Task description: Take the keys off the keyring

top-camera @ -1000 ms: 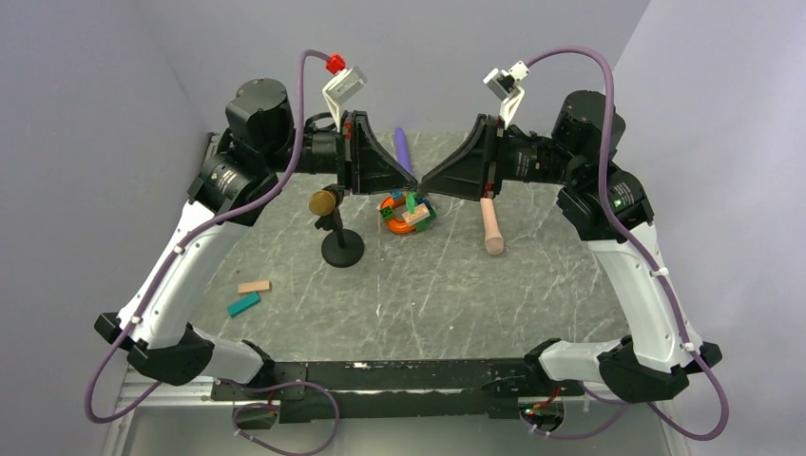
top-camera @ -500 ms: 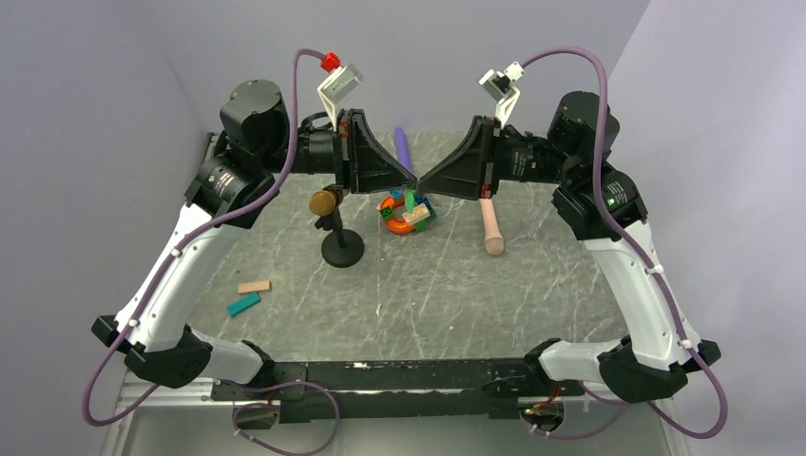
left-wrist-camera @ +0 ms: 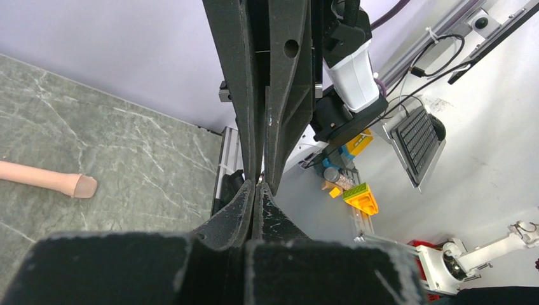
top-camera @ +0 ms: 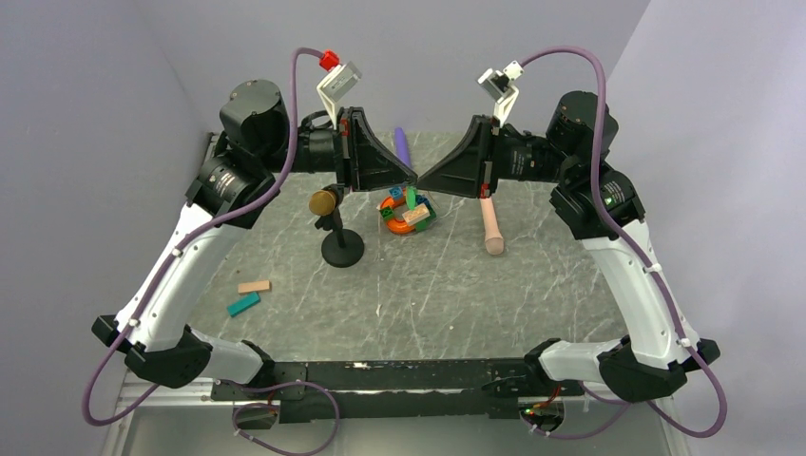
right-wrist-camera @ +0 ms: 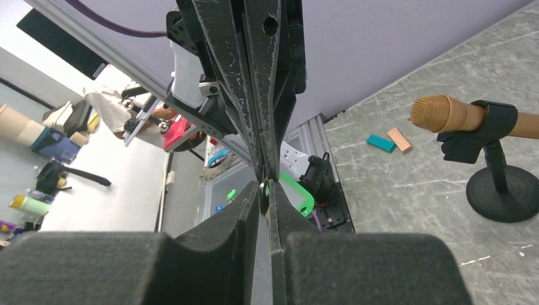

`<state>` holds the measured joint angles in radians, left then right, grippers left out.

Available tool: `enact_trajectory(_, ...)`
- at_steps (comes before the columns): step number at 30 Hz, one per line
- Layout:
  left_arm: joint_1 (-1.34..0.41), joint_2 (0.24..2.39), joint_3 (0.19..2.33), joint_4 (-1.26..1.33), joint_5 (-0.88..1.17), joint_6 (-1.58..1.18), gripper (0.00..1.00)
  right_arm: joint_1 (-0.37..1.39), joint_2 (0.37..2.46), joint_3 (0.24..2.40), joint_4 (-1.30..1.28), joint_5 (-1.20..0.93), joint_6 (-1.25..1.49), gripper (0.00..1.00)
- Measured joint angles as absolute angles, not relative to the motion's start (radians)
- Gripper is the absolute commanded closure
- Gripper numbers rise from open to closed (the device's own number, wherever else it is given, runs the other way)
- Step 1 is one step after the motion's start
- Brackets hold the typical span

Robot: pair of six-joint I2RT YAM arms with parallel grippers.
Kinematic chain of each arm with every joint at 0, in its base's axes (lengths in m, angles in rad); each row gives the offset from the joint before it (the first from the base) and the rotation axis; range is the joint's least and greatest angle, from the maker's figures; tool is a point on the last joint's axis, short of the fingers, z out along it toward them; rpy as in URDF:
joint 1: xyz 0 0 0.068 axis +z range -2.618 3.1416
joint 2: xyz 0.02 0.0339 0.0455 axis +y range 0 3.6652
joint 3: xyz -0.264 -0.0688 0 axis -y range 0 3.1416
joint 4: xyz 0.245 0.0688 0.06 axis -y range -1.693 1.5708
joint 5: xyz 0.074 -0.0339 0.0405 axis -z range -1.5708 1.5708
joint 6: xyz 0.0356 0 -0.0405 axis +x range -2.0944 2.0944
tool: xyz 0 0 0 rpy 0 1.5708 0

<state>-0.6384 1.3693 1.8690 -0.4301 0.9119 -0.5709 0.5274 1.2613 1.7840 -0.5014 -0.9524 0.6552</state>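
Observation:
Both grippers meet tip to tip in the air above the back of the table. My left gripper (top-camera: pixel 410 179) (left-wrist-camera: pixel 257 185) is shut, and what it pinches is hidden. My right gripper (top-camera: pixel 422 180) (right-wrist-camera: pixel 264 189) has its jaws almost together on a small silvery keyring (right-wrist-camera: pixel 263 185) at the fingertips. A bright-green key (right-wrist-camera: pixel 296 194) sticks out to the right of those tips, beside the ring. In the top view the key shows just below the fingertips, but the keyring can't be made out.
Under the grippers sits an orange dish (top-camera: pixel 390 202) of toy blocks. A gold-headed microphone (top-camera: pixel 323 201) on a black stand is to its left. A peach cylinder (top-camera: pixel 490 228) lies to the right and a purple stick (top-camera: pixel 403 144) behind. Teal (top-camera: pixel 243 304) and tan (top-camera: pixel 254 286) blocks lie front left.
My right gripper's jaws have narrowed onto the ring. Both arms hold nearly the same place, tips still touching.

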Motion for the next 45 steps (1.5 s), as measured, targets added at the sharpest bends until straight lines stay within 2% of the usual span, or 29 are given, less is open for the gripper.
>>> enact_trajectory(1,-0.638,1.369,1.869,-0.430,0.910,-0.572,1.00,0.527,1.262,1.784,-0.500,-0.952,0.656,0.84)
enact_trajectory(5,-0.638,1.364,1.868,-0.430,0.895,-0.574,1.00,0.529,1.262,1.782,-0.493,-0.952,0.662,0.62)
enact_trajectory(9,-0.638,1.355,1.868,-0.430,0.881,-0.574,1.00,0.533,1.262,1.771,-0.484,-0.952,0.663,0.56)
enact_trajectory(12,-0.638,1.351,1.868,-0.430,0.873,-0.574,1.00,0.534,1.262,1.763,-0.484,-0.952,0.663,0.59)
enact_trajectory(26,-0.638,1.349,1.868,-0.435,0.858,-0.570,1.00,0.539,1.262,1.755,-0.470,-0.949,0.673,1.00)
enact_trajectory(41,-0.638,1.345,1.866,-0.443,0.851,-0.542,1.00,0.545,1.297,1.848,-0.598,-0.924,0.632,1.00)
enact_trajectory(42,-0.638,1.345,1.866,-0.443,0.850,-0.538,1.00,0.545,1.303,1.859,-0.609,-0.924,0.627,0.96)
enact_trajectory(45,-0.638,1.332,1.840,-0.429,0.842,-0.539,1.00,0.546,1.311,1.871,-0.632,-0.921,0.620,0.75)
